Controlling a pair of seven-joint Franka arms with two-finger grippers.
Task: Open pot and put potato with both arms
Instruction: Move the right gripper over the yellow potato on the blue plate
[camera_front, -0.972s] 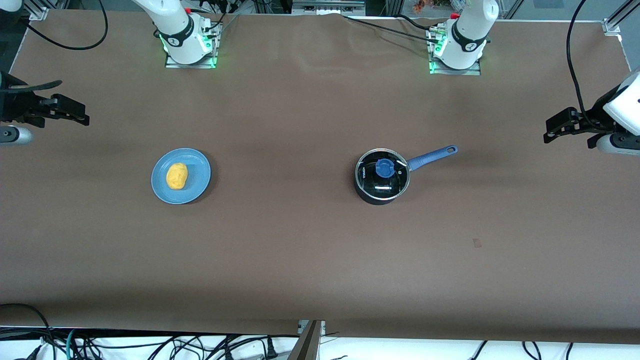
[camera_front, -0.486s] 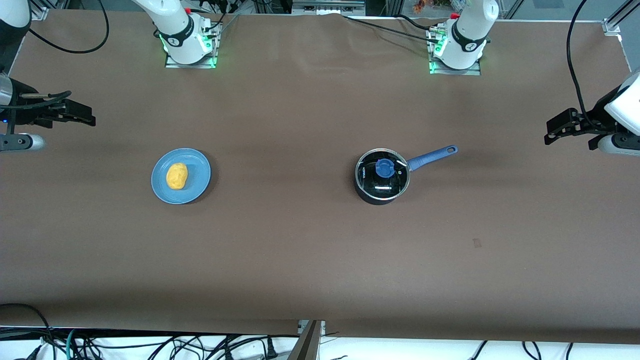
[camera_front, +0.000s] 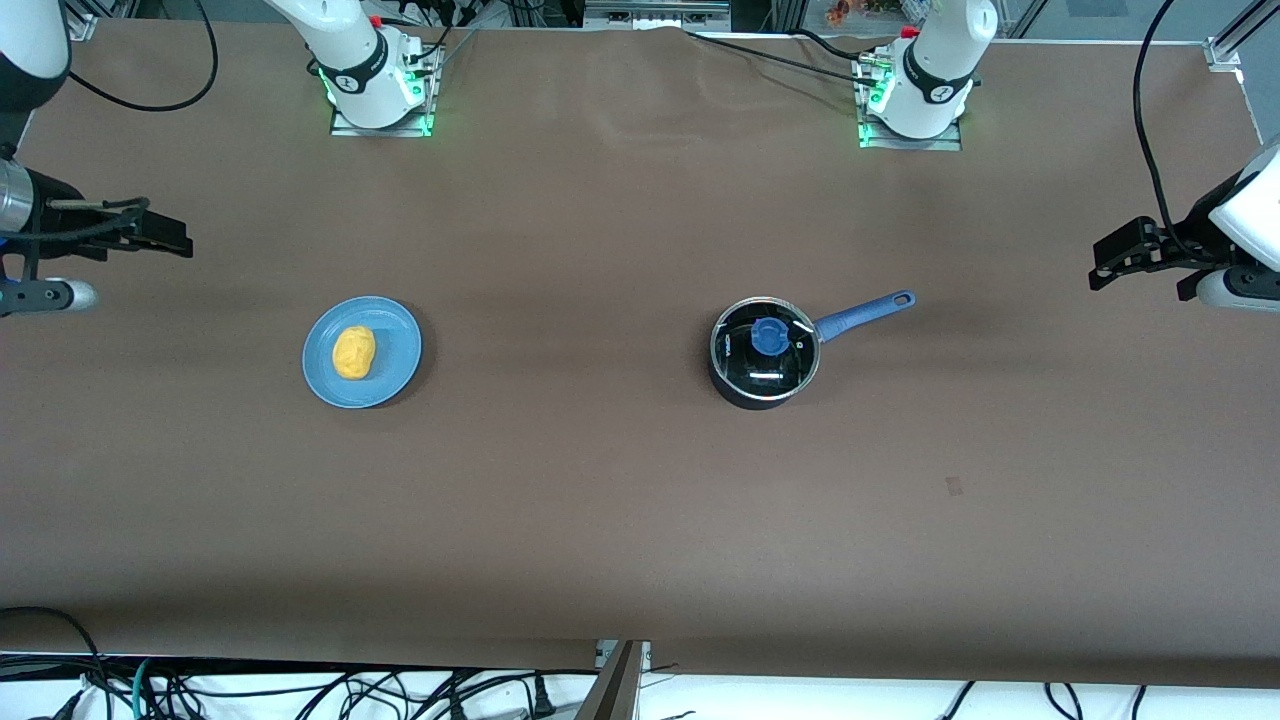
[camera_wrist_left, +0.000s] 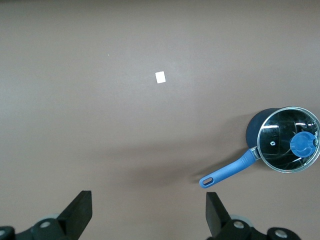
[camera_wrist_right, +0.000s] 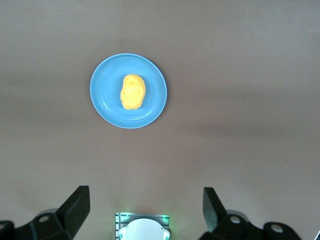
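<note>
The black pot (camera_front: 764, 352) stands toward the left arm's end of the table. A glass lid with a blue knob (camera_front: 768, 336) is on it, and its blue handle (camera_front: 862, 311) points toward my left gripper. The pot also shows in the left wrist view (camera_wrist_left: 287, 140). The yellow-orange potato (camera_front: 353, 352) lies on a light-blue plate (camera_front: 395, 350) toward the right arm's end; it also shows in the right wrist view (camera_wrist_right: 133, 92). My left gripper (camera_front: 1098, 262) is open and empty, over the table's edge at its end. My right gripper (camera_front: 183, 242) is open and empty, over the table's edge at its end.
The two arm bases (camera_front: 378, 95) (camera_front: 912, 105) stand along the edge farthest from the front camera. A small pale square mark (camera_wrist_left: 160, 77) lies on the brown table cover, nearer the front camera than the pot. Cables hang along the table's edges.
My right gripper has shifted a little inward over the table and turned. My left gripper has barely moved. Pot, lid, plate and potato are unmoved.
</note>
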